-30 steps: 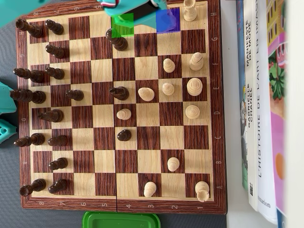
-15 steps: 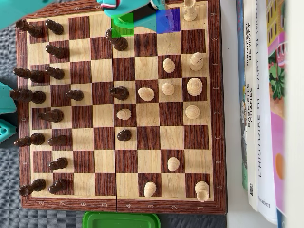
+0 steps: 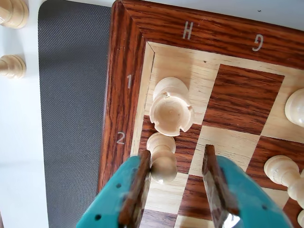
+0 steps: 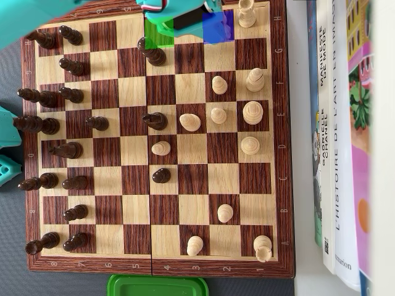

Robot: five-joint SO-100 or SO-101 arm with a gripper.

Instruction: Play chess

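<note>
Chess pieces sit on a wooden board, and in the wrist view I see my teal gripper coming up from the bottom edge, right over the corner by the letter H and the numbers 1 and 2. Its two fingers are spread apart, and a light pawn stands between them. The pawn touches the left finger, or almost does, and the right finger is well away from it, so nothing is pinched yet. Just behind the pawn stands a light rook on the pale corner square. More light pieces peek in at the right edge, and two others sit off the board on the white table at the top left, past a dark grey mat. In the overhead view I see the whole board, with dark pieces lined up on the left side and light ones spread over the middle and right. My arm covers the top edge there, next to the rook. I cannot see the pawn or the fingers in this view. Books lie to the right of the board, and a green lid sits below it.
</note>
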